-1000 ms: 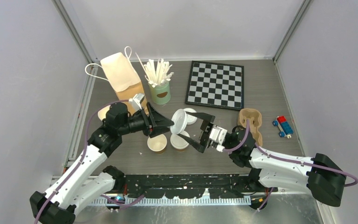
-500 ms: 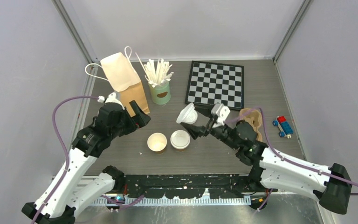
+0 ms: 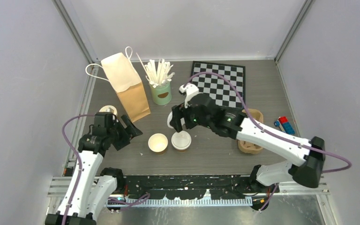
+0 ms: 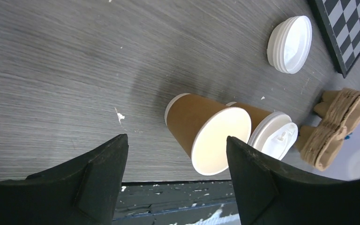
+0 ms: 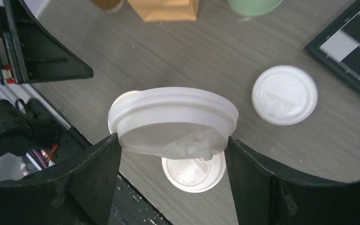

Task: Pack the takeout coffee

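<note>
Two tan paper cups stand side by side near the table's front. The left cup [image 3: 158, 143] is open, with a cream inside [image 4: 218, 140]. The right cup [image 3: 181, 140] wears a white lid [image 5: 194, 172]. My right gripper [image 3: 175, 120] is shut on a second white lid [image 5: 173, 119] and holds it tilted just above the two cups. The open cup's rim [image 5: 121, 99] peeks out behind that lid. My left gripper [image 3: 127, 129] is open and empty, left of the open cup; it also shows in the left wrist view [image 4: 176, 157]. A third lid [image 5: 285, 95] lies loose on the table.
A paper bag [image 3: 126, 86] with handles stands at the back left, beside a mint-green can of white sticks [image 3: 161, 92]. A chessboard [image 3: 220, 84] lies at the back right. A brown pulp tray [image 3: 249, 146] lies partly under my right arm. A toy car [image 3: 284, 127] sits at the right.
My left arm has let go of the lid and drawn back to the left. My right arm has turned and come lower, holding the lid above the two cups.
</note>
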Motion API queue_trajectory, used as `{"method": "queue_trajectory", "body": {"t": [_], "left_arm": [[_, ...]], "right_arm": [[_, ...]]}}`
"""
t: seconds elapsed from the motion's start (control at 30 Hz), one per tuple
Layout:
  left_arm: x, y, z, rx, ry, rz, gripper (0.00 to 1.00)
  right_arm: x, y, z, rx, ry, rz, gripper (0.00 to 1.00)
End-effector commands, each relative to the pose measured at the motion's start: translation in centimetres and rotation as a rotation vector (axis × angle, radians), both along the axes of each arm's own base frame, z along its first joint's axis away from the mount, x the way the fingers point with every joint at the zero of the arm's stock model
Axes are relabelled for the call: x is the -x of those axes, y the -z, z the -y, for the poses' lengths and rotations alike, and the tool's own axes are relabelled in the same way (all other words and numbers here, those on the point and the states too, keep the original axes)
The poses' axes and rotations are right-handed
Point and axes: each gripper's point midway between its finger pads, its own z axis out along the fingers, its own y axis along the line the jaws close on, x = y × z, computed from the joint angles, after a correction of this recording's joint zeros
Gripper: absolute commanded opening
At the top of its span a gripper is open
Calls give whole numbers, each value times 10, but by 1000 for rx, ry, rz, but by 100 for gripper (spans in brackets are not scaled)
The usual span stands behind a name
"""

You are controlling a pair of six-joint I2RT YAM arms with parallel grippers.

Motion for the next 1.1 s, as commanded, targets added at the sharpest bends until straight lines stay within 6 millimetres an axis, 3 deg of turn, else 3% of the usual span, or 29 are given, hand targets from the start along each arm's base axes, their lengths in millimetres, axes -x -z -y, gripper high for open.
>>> {"method": "queue_trajectory", "body": {"t": [0.0,0.1,0.2,0.4,0.6,0.8,1.07], "left_arm": [[-3,-3,21,179,101,11,76],[-7,0,21,187,98,-5,78],[-11,5,6,129,16,-11,86],[-16,-4,-50,-19,-310,108,95],[-6,-22,-90,-94,-544,276,99],[-2,-19,-92,-100,-554,288,99],[-7,-13,-78,-62,-481,264,98]], "right_arm": [[25,22,-7,149,-8,-190,69],[33,30,-26,228,-44,-237,70],[39,35,-45,280,-76,-275,70],[48,64,-78,368,-144,-387,71],[57,81,-87,446,-195,-466,73],[60,90,-89,500,-209,-508,74],[58,99,-93,544,-210,-525,76]]}}
